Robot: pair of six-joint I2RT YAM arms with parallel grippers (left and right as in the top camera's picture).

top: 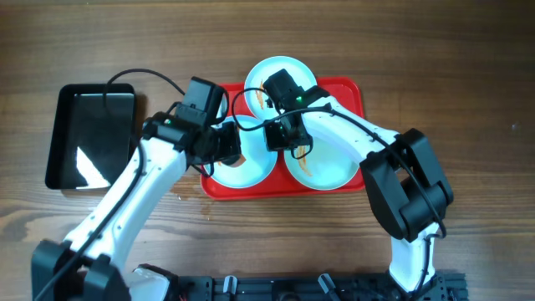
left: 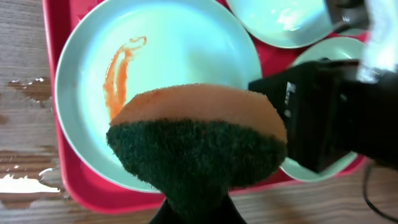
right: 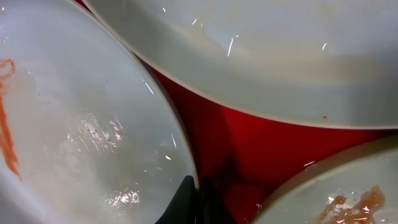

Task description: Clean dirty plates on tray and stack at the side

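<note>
- Three round pale aqua-white shallow plates (top: 276, 67) lie on the large red rectangular plastic tray (top: 351, 90).
- Left gripper (top: 227, 144) is clenched on an orange sponge with a dark green scouring face (left: 196, 137), above the front-left plate (left: 180, 50), which bears an orange-brown streak (left: 118, 74).
- Right gripper (right: 196, 202) pinches the rim of the front-left plate.
- One smaller glossy black rectangular tray (top: 92, 138) sits apart, left of the red one.

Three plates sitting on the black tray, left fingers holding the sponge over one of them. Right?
Not quite. The three plates sit on the red tray, not the black tray, which lies apart at the left with no plates on it. The overhead view shows this. The left fingers do hold the sponge over one plate.
</note>
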